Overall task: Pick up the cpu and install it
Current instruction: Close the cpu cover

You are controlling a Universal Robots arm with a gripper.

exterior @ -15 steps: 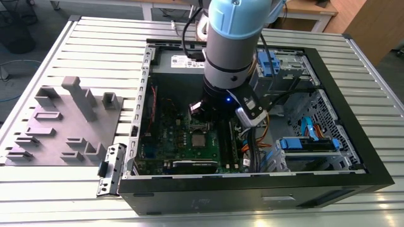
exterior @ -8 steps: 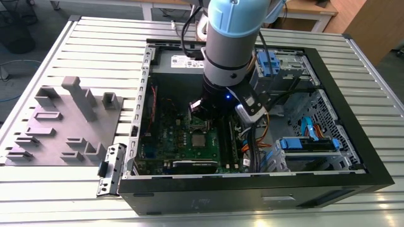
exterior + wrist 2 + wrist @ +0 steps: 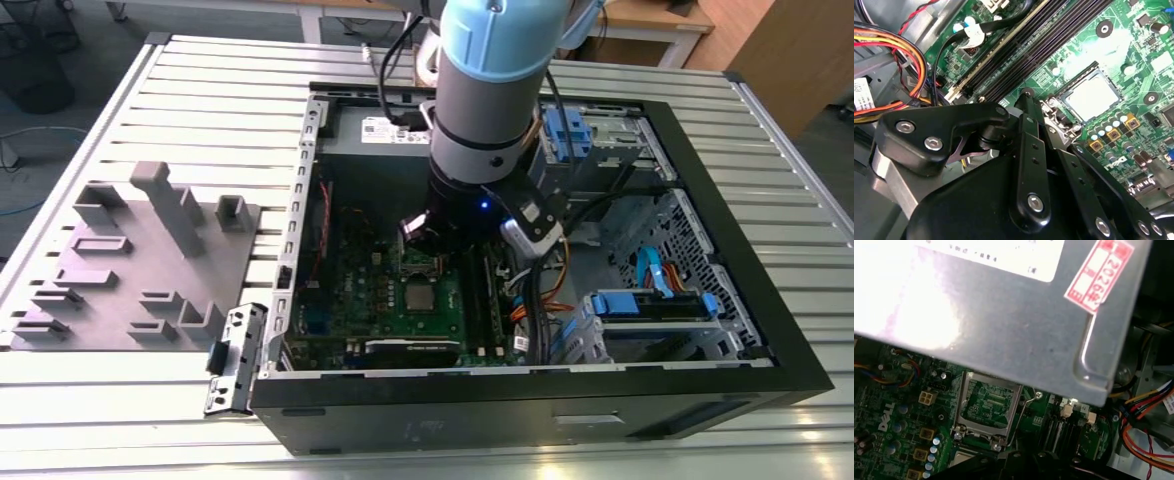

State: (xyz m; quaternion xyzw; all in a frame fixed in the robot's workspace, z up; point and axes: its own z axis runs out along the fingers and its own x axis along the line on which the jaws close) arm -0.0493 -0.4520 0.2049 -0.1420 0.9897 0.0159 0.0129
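Note:
The cpu (image 3: 420,297) is a small silvery square lying flat in its socket on the green motherboard (image 3: 350,300), inside the open computer case. In the second wrist view the cpu (image 3: 1093,97) shows its pale metal top, with nothing on it. My gripper (image 3: 447,240) hangs over the board just behind the socket. Its black linkage (image 3: 1029,165) fills the near part of that view, a short way off the cpu. The shiny socket frame (image 3: 986,402) stands raised, with a corner of the cpu (image 3: 961,458) showing below it.
A grey power supply box (image 3: 1004,315) with a red sticker overhangs the board near the socket. Coloured cable bundles (image 3: 899,50) and black memory slots (image 3: 1019,55) lie beside it. A grey tray with upright blocks (image 3: 134,260) sits outside the case at the exterior view's left. Drive bays (image 3: 654,300) are at its right.

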